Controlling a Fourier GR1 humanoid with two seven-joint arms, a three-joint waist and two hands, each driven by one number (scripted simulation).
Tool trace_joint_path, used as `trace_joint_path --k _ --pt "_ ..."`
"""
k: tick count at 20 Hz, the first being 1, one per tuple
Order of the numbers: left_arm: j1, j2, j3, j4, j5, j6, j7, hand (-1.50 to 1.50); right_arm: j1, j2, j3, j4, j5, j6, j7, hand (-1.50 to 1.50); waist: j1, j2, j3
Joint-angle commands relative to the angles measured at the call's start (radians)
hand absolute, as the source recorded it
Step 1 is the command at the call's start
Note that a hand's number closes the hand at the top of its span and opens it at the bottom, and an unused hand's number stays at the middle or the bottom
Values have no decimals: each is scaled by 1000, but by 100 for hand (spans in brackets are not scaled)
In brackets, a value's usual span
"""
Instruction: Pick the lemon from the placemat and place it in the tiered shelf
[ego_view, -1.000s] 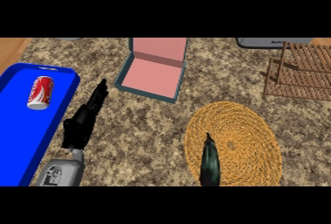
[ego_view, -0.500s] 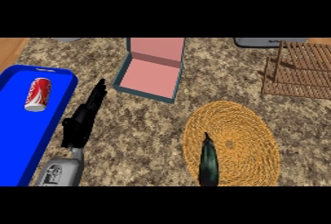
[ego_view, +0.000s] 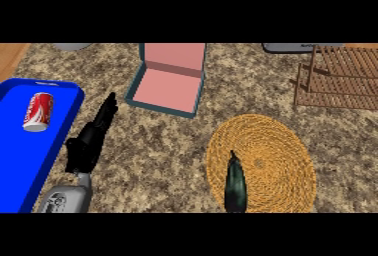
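Left hand (ego_view: 90, 140), fingers straight and holding nothing, lies over the counter (ego_view: 148, 145) just right of the blue tray (ego_view: 18, 150), which sits at the counter's left edge carrying a red soda can (ego_view: 38, 111). Right hand (ego_view: 235, 182) is out of view, and whether its fingers are straight or curled cannot be told; the lemon lies on the near-left part of the round woven placemat. The wooden tiered shelf (ego_view: 339, 77) stands at the far right corner, with an open pink box (ego_view: 168, 80) at the far middle.
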Motion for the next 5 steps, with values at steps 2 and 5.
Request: trace_joint_path --k 2,5 --pt "1 -6 5 -30 -1 15 32 0 223 -83 -160 107 -52 191 -117 -150 -17 -4 1" --pt "-19 14 32 -17 24 -8 37 0 323 -92 -241 179 -75 244 -197 -150 -5 1 1"
